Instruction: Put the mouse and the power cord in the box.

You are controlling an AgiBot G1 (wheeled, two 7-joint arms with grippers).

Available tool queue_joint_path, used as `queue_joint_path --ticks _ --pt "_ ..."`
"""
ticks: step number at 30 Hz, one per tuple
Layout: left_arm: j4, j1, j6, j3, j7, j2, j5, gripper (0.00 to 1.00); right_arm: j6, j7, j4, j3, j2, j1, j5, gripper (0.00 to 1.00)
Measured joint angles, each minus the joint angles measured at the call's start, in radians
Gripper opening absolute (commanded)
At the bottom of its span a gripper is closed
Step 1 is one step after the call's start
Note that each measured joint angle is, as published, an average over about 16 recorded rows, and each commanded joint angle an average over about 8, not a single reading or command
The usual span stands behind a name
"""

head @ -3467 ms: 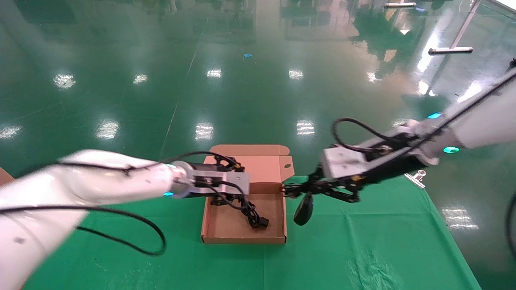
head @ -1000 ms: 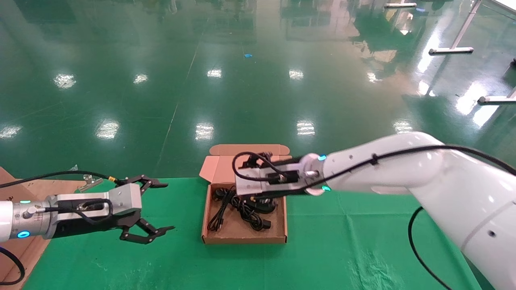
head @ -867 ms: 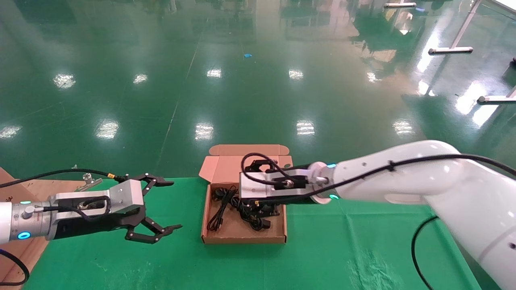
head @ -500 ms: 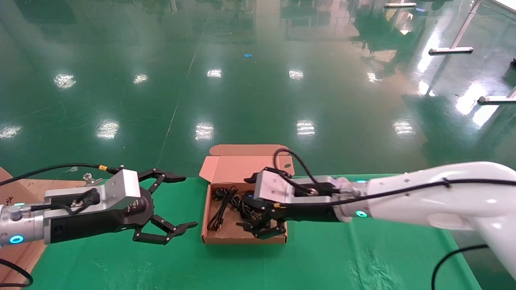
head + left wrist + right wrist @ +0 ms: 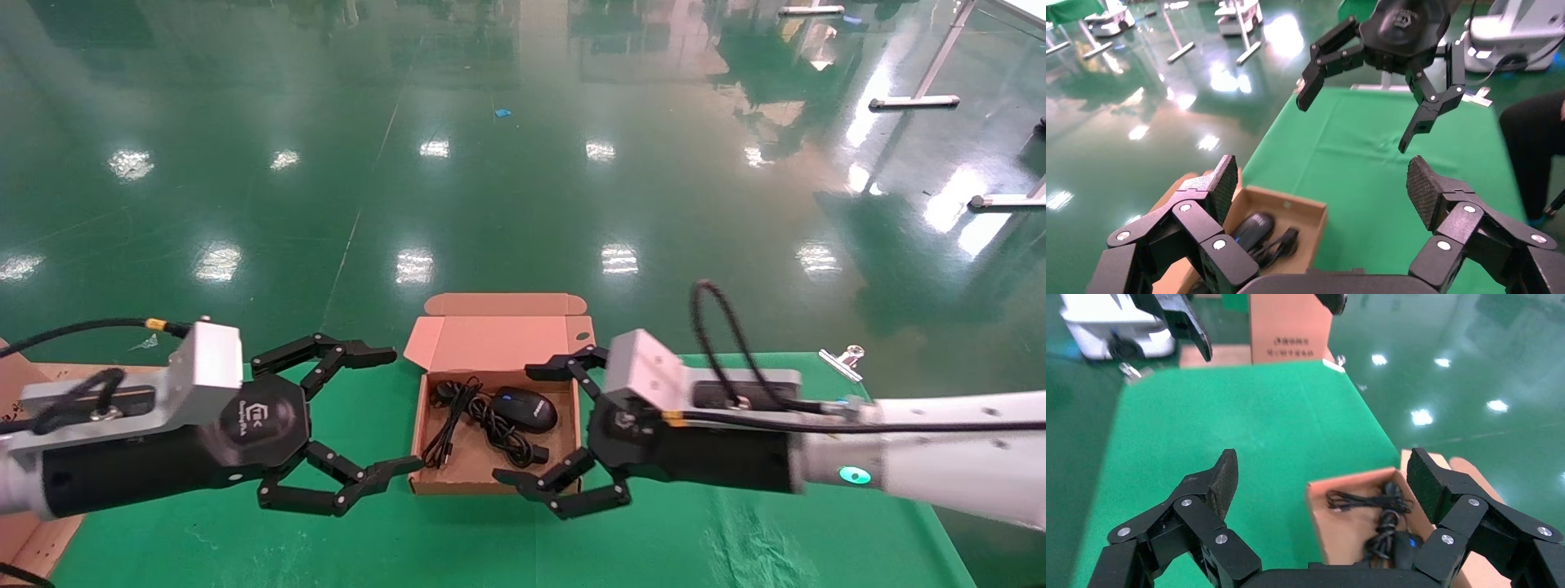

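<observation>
The brown cardboard box stands open on the green table, lid folded back. Inside lie the black mouse with a blue wheel, toward the right, and the power cord bundled beside it. From the wrists I see the mouse and the power cord in the box. My left gripper is open, raised just left of the box, nothing between its fingers. On the box's right side my right gripper hangs raised and open, holding nothing. Each wrist view shows the other gripper farther off.
A cardboard carton stands beyond the table's left end, and more cardboard shows at the left edge. A metal clip lies at the table's far right corner. The table's far edge runs behind the box, with shiny green floor beyond.
The right gripper let go of the mouse in the box, opened, and drew back to the right. The left gripper rose and drew back to the box's left side, opening fully.
</observation>
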Motion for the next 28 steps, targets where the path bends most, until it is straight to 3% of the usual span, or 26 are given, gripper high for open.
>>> queue_joint_path --ticks 21,28 --pt "-0.318 0.165 0.116 -0.227 -0.294 -0.089 -0.110 1.00 -0.254 0.166 0.241 0.314 0.264 -0.219 0.257 1.00" --pt "-0.367 0.190 0.133 -0.262 -0.339 -0.102 -0.127 1.00 -0.294 0.193 0.279 0.364 0.306 -0.255 0.299 1.00"
